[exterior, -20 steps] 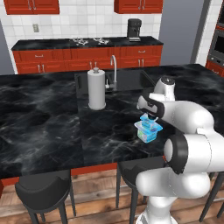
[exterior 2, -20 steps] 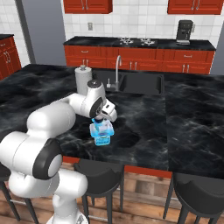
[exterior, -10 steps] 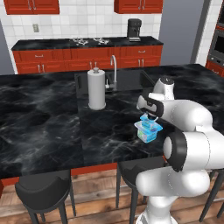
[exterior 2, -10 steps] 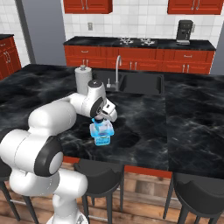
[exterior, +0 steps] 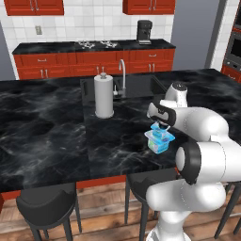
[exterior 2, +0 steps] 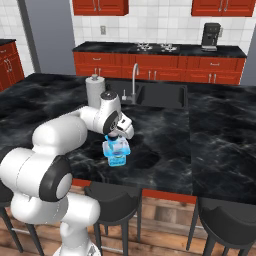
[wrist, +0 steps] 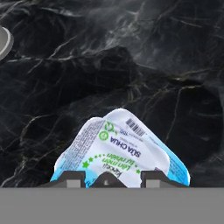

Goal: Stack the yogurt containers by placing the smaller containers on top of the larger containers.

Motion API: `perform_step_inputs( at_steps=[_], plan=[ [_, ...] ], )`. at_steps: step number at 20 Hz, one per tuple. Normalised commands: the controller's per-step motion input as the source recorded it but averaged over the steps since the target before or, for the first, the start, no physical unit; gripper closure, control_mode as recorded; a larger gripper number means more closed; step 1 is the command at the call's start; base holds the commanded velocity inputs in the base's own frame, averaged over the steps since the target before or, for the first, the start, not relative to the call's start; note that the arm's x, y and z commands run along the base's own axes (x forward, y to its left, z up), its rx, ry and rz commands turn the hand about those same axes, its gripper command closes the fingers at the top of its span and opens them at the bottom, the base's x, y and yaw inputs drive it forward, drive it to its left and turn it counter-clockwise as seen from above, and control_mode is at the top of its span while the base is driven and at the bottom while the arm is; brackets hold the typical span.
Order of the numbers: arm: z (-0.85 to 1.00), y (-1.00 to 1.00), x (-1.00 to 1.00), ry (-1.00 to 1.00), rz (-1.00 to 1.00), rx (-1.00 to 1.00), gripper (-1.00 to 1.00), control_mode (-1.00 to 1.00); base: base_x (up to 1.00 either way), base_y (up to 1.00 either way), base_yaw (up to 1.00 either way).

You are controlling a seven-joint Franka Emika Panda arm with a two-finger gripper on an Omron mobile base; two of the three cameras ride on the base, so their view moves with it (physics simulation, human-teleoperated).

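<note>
The small yogurt cup (exterior: pixel 158 133) sat on top of the larger yogurt tub (exterior: pixel 161 145), both upright near the front edge of the black marble tabletop (exterior: pixel 56 136), with the sink (exterior: pixel 136 84) and the paper-towel roll (exterior: pixel 104 95) farther back. Neither container had a clear long axis; both stood with lids facing up. In the hand view the two lids (wrist: pixel 119 153) lay slightly rotated against each other, corners offset, one corner pointing toward the top of that view. The gripper (exterior: pixel 160 126) pointed straight down over the stack, its jaws partly spread at either side of the small cup's lid; whether they pinched it could not be told. The paper-towel roll stood well apart on the tabletop.
</note>
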Motion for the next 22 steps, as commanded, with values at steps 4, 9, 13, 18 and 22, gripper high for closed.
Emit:
perform_step_inputs(
  at_steps=[4, 9, 13, 18, 22],
  plan=[
    [0.0, 0.0, 0.0, 0.0, 0.0, 0.0, -1.0, -1.0, 0.0, 0.0, 0.0],
    [0.0, 0.0, 0.01, 0.0, 0.0, 0.0, -1.0, -1.0, 0.0, 0.0, 0.0],
    [0.09, 0.0, 0.04, 0.0, -0.01, 0.0, -1.0, -1.0, 0.0, 0.0, 0.0],
    [0.31, 0.0, 0.13, 0.0, -0.02, 0.0, -1.0, -1.0, 0.0, 0.0, 0.0],
    [0.37, 0.02, -0.15, 0.0, 0.0, 0.0, -1.0, -1.0, 0.0, 0.0, 0.0]
  ],
)
